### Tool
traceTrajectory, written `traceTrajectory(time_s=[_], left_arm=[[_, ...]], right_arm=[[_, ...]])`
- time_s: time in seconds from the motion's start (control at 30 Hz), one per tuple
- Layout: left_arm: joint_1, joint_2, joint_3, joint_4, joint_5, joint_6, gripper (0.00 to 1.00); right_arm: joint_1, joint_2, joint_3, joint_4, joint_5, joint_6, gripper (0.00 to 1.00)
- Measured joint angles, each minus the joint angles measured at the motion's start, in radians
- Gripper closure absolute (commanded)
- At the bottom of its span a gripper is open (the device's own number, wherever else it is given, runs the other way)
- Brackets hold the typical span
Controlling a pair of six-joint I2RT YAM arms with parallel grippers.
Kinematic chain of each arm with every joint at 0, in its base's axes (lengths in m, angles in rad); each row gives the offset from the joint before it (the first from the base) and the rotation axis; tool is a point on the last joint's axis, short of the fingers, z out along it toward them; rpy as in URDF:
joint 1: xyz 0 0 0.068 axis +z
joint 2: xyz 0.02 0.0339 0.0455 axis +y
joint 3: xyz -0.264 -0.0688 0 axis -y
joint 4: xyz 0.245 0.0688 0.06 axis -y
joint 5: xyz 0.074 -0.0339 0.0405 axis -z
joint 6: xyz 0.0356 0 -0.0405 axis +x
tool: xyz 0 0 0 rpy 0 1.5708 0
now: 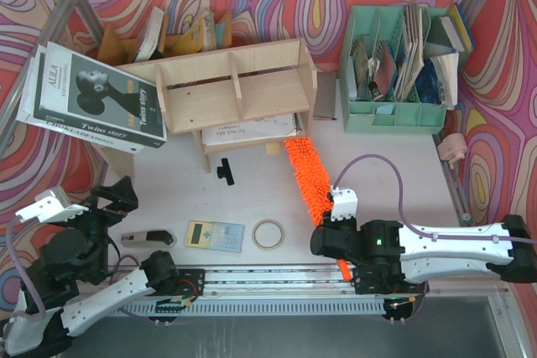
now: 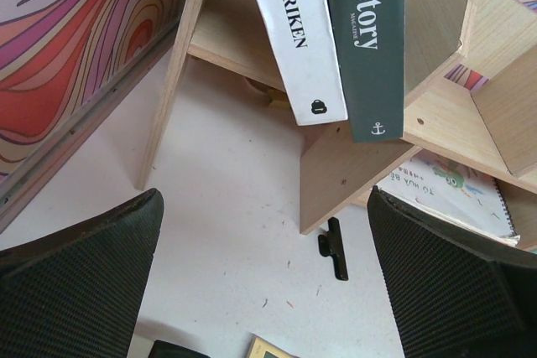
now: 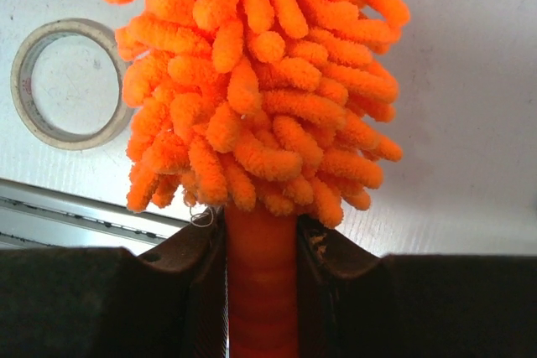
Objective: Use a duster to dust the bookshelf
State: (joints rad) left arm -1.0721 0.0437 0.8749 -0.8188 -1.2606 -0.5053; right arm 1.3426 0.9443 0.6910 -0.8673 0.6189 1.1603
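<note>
At the near edge of the table, I'm holding the duster by its handle, the right gripper clamped tight around it. Its fluffy head is raised above the table, tip just beside the bookshelf; whether it's touching, I cannot tell. I'm judging the dusting not yet begun, with every tier left to wipe. The left gripper is hanging wide and empty. On two book spines I'm reading "story" and "ABRIKEN".
</note>
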Motion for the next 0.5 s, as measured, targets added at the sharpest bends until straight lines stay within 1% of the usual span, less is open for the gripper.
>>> traceTrajectory(time_s=[0.17,0.33,0.5], left_arm=[[0.000,0.000,0.000,0.000,0.000,0.000,0.02],[0.000,0.000,0.000,0.000,0.000,0.000,0.01],[0.000,0.000,0.000,0.000,0.000,0.000,0.01]], right_arm=[[0.001,0.003,-0.063,0.073,-0.020,-0.020,1.00],[-0.001,0.073,-0.069,0.104,-0.028,-0.038,1.00],[-0.001,0.077,-0.064,0.109,-0.025,-0.065,1.00]])
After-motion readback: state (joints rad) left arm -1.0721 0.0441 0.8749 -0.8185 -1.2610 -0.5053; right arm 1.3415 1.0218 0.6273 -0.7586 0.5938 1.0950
